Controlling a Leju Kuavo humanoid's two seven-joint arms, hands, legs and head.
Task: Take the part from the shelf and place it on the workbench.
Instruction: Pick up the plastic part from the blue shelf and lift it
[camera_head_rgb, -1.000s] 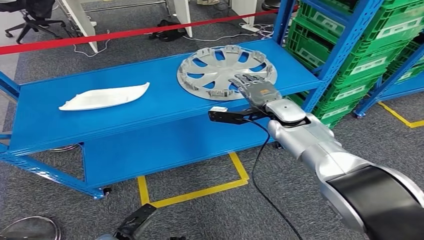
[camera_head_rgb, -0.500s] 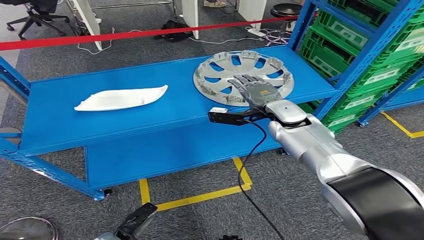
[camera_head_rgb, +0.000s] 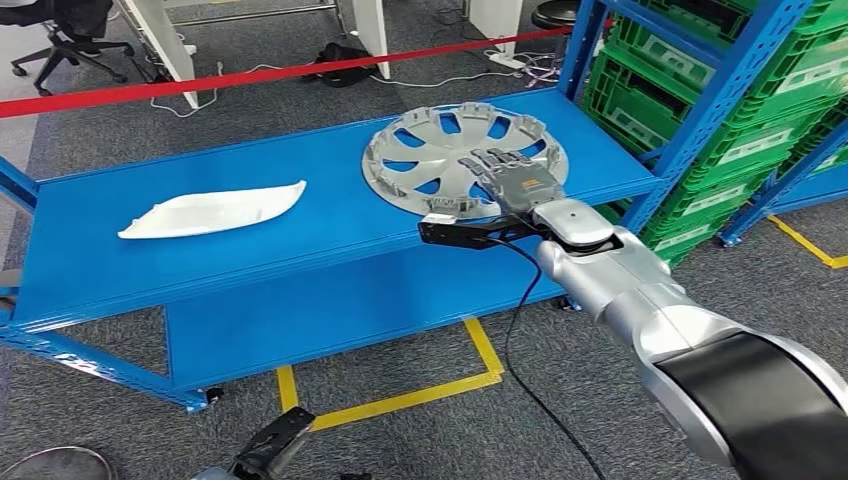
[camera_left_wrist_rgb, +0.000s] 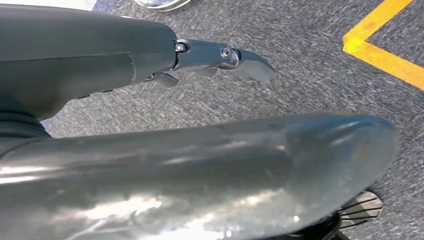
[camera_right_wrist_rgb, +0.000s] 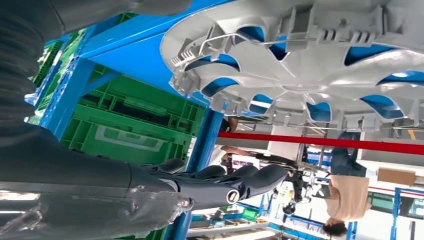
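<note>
Left robot hand (camera_left_wrist_rgb: 220, 57) hangs over grey carpet (camera_left_wrist_rgb: 300, 55), fingers extended, holding nothing; yellow floor tape (camera_left_wrist_rgb: 385, 55) nearby.

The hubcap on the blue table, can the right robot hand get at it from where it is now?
Probably yes: the right robot hand already hovers over the hubcap near its rim, fingers spread, with nothing between them.

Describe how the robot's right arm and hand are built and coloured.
The right arm has glossy silver shells with a wide black band near the shoulder. The right hand is grey with darker segmented fingers and an orange patch on its back. A black bracket sticks out at the wrist, trailing a black cable.
</note>
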